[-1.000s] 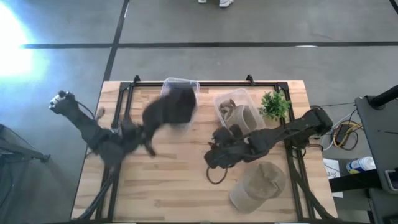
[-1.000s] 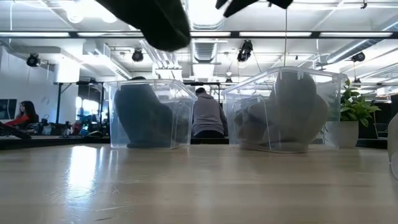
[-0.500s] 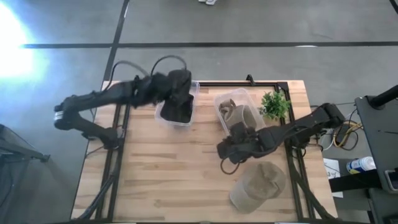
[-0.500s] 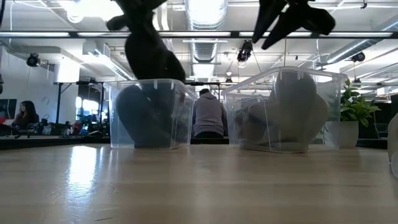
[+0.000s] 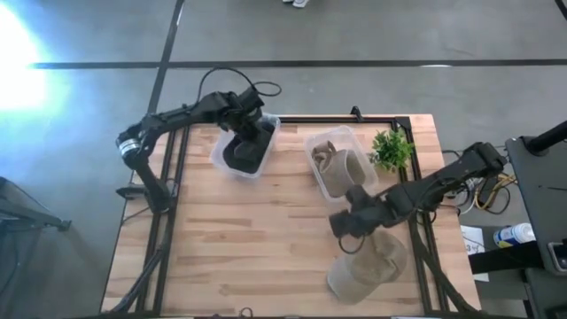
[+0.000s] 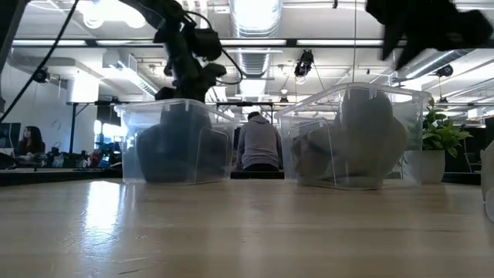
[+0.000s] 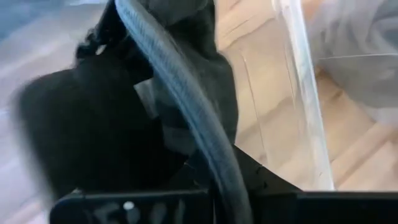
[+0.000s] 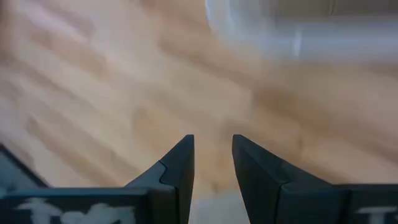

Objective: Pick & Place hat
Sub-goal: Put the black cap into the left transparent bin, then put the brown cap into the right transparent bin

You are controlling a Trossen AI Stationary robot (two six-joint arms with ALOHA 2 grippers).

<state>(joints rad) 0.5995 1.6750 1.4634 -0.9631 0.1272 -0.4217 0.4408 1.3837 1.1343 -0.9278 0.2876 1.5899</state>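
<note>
A black hat (image 5: 241, 152) lies inside the left clear bin (image 5: 217, 158), and shows dark through the bin wall in the low view (image 6: 174, 150) and in the left wrist view (image 7: 93, 124). My left gripper (image 5: 252, 131) reaches down into that bin from above (image 6: 179, 89); a cable and the hat hide its tip. A tan hat (image 5: 368, 264) rests crown up on the table near the right near corner. My right gripper (image 5: 345, 223) hovers open just beside it toward the table's middle, over bare wood (image 8: 213, 165).
The right clear bin (image 5: 317, 142) holds another tan hat (image 5: 345, 170). A small potted plant (image 5: 392, 149) stands by the far right corner. The table's middle and left near part are bare wood. A person (image 6: 258, 143) is in the room beyond.
My left arm has swung the black hat from over the table's left part toward the far edge and down into the left bin, which has slid a little toward the left. My right gripper has moved toward the right and near edges, toward the tan hat.
</note>
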